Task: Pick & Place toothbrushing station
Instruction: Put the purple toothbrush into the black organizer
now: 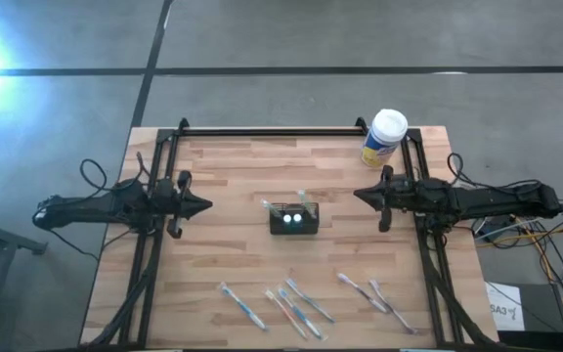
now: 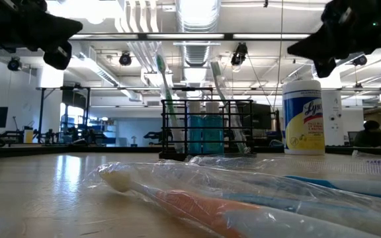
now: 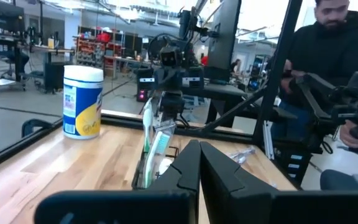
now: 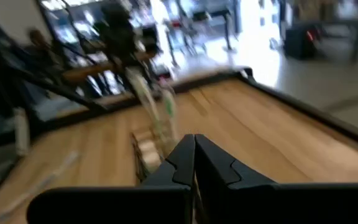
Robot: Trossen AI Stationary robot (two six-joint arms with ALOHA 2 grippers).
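A wooden desk (image 1: pixel 233 186) is seen from above, with a dark robot arm at each side edge. The toothbrushing station (image 1: pixel 293 217), a small black mesh caddy, stands at the middle of the desk, with two toothbrushes upright in it. From table height it shows teal bottles inside its wire walls.

The left gripper (image 1: pixel 201 206) hovers near the left edge, pointing at the caddy, well apart from it. Its wrist camera shows its two fingers pressed together, holding nothing. The right gripper (image 1: pixel 362 195) mirrors it near the right edge, fingers likewise closed and empty.

A white-capped, yellow-labelled canister (image 1: pixel 384 138) stands at the far right corner. Several wrapped toothbrushes (image 1: pixel 297 305) lie scattered along the near edge.

Beyond the desk, the left wrist camera shows a person in a dark hooded top (image 3: pixel 328 56).

No pick appears to have begun. To do it well, one gripper would likely need to spread its fingers, approach a loose brush from above along its length, and then lower it into a free compartment without knocking the upright brushes or tipping the light caddy.
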